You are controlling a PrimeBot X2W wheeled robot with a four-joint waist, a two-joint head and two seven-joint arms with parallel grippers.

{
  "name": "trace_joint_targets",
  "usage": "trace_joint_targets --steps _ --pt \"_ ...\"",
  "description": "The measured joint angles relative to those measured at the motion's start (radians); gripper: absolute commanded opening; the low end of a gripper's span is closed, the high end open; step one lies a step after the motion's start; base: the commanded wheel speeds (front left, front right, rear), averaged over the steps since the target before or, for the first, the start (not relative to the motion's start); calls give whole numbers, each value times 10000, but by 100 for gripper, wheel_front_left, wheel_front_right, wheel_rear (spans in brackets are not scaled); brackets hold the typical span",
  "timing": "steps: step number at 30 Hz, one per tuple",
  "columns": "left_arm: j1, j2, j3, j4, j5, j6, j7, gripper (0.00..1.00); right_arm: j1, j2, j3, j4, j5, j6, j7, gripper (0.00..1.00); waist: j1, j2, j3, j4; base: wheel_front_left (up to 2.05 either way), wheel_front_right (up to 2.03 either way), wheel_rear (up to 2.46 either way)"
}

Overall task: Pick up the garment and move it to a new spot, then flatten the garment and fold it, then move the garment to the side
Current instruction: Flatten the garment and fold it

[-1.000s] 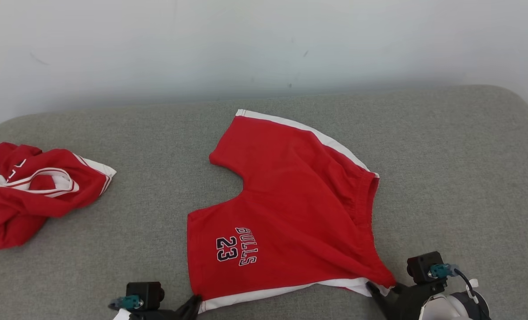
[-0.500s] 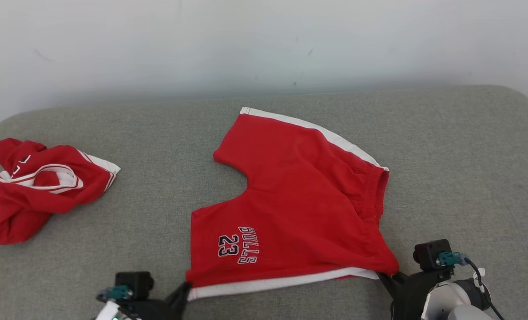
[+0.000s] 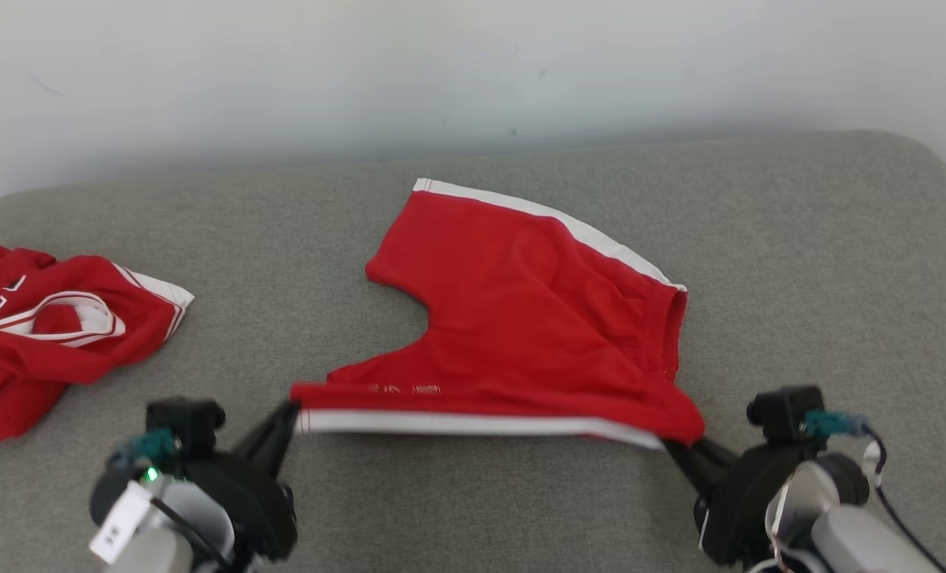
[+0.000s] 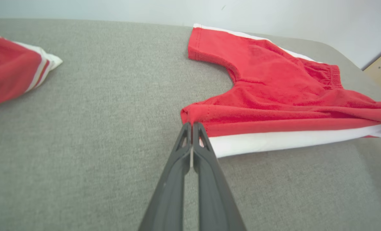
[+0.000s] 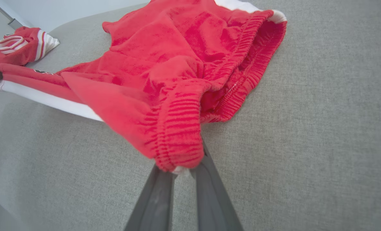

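Note:
The garment (image 3: pixel 520 318) is a pair of red shorts with a white side stripe, lying on the grey cushion (image 3: pixel 823 270). My left gripper (image 3: pixel 293 415) is shut on its near left hem corner, seen close in the left wrist view (image 4: pixel 192 128). My right gripper (image 3: pixel 674 446) is shut on the near right waistband corner (image 5: pixel 177 160). The near edge hangs stretched between both grippers, lifted off the cushion. The far leg and waistband (image 5: pixel 241 64) still rest on the fabric surface. The printed number is almost hidden under the raised edge.
A second red garment (image 3: pixel 43 334) with white trim lies crumpled at the far left, apart from the shorts. A pale wall (image 3: pixel 473 72) runs behind the cushion. The cushion's rounded corner (image 3: pixel 918 159) is at the right.
Both grippers have shut on the near corners and raised the near edge away from me. The front panel with the print has tipped up nearly out of sight. The camera shifted slightly.

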Motion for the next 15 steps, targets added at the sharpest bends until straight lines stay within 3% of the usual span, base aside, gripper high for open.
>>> trace_joint_targets --steps 8,15 --pt "-1919 663 -84 -736 2 -79 610 0 -1129 -90 -454 -587 625 155 347 0 0 0 490 -292 0 0 0" --pt "-3890 1373 -740 -763 -830 -79 1582 0 -2300 159 -644 -637 1183 161 871 0 1 0 1144 -633 0 0 0"
